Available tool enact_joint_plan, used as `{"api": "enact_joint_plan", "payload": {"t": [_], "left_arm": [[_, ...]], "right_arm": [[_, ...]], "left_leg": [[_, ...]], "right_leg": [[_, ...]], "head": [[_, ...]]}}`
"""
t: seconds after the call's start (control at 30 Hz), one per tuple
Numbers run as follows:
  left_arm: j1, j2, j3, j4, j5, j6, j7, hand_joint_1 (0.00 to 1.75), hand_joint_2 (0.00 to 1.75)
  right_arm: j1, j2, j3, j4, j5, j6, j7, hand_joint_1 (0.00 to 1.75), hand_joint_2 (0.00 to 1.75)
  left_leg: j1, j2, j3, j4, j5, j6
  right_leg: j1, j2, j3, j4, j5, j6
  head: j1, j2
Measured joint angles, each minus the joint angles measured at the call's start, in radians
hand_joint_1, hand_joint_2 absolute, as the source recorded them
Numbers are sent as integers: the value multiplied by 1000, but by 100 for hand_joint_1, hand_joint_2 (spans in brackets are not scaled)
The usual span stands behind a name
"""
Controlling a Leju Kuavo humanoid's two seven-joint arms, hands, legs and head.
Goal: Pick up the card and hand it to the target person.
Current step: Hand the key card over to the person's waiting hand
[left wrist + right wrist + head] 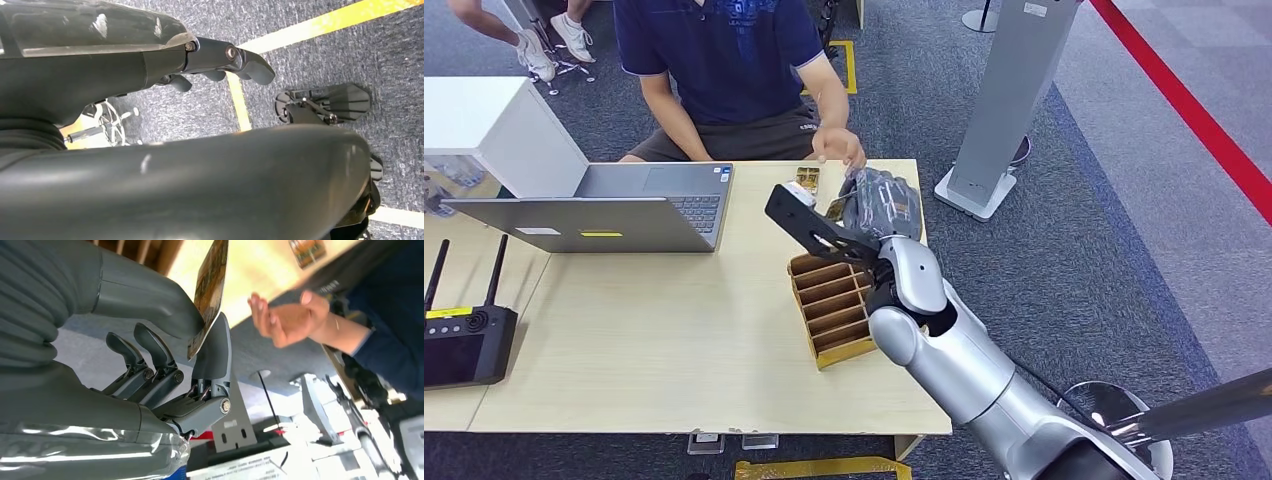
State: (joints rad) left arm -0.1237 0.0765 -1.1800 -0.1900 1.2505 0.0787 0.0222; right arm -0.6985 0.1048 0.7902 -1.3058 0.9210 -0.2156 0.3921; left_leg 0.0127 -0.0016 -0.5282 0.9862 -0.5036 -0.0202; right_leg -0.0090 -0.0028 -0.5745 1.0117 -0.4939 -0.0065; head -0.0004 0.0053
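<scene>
Midway through the handover: right hand (pixel 165 360) pinching the card (pixel 210 290) between thumb and finger, raised beyond the wooden card rack (pixel 832 305), near the person's open hand (pixel 282 320). Left hand (pixel 220 60) hanging, fingers curled, holding nothing. Next: easing the card into that palm, then releasing.

Left hand (pixel 220 62) fingers curled, grey carpet (pixel 320 55), yellow line (pixel 239 102)

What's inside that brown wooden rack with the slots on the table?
The slots of the wooden rack that face the head camera look empty. The robot's right arm covers its right end, so anything there is hidden.
</scene>
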Motion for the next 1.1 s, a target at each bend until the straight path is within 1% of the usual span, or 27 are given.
{"api": "enact_joint_plan", "payload": {"t": [0.1,0.2,0.4,0.47,0.57,0.67,0.87,1.0,1.1], "left_arm": [[-1,0,0,0,-1,0,-2,0,0],[-5,0,0,0,-8,0,-1,0,0],[-18,0,0,0,-24,0,10,0,0],[-24,0,0,0,-29,-1,15,0,0],[-30,-1,0,0,-36,-2,25,0,0],[-35,-1,-1,0,-39,-3,33,0,0],[-37,-1,-1,0,-45,-9,45,0,0],[-38,-1,-2,0,-53,-23,46,0,0],[-41,-1,-5,0,-66,-36,46,0,0]], "right_arm": [[-9,-4,-8,-14,9,-78,-29,161,175],[-42,2,-9,17,16,-200,-95,161,175],[-120,48,-9,192,-13,-391,-205,161,175],[-141,67,-10,265,-19,-438,-233,161,175],[-156,95,-26,361,9,-466,-258,161,175],[-159,120,-53,448,41,-472,-277,161,175],[-156,155,-97,560,101,-473,-290,161,175],[-151,173,-120,608,121,-474,-295,0,175],[-150,182,-133,635,123,-474,-299,0,175]], "left_leg": [[0,0,0,0,0,0],[0,0,0,0,0,0],[0,0,-1,0,0,0],[0,0,-1,0,0,0],[0,0,-1,0,0,0],[0,0,-1,0,0,0],[0,0,-1,0,0,0],[0,0,-1,0,0,0],[0,0,-1,0,0,0]], "right_leg": [[0,0,0,0,0,0],[0,0,0,0,0,0],[0,0,0,0,0,0],[0,0,0,0,0,0],[0,0,0,0,0,0],[0,0,0,0,0,0],[0,0,0,0,0,0],[0,0,0,0,0,0],[0,0,0,0,0,0]], "head": [[0,0],[0,0],[0,0],[0,0],[0,0],[0,0],[0,0],[0,0],[0,0]]}}
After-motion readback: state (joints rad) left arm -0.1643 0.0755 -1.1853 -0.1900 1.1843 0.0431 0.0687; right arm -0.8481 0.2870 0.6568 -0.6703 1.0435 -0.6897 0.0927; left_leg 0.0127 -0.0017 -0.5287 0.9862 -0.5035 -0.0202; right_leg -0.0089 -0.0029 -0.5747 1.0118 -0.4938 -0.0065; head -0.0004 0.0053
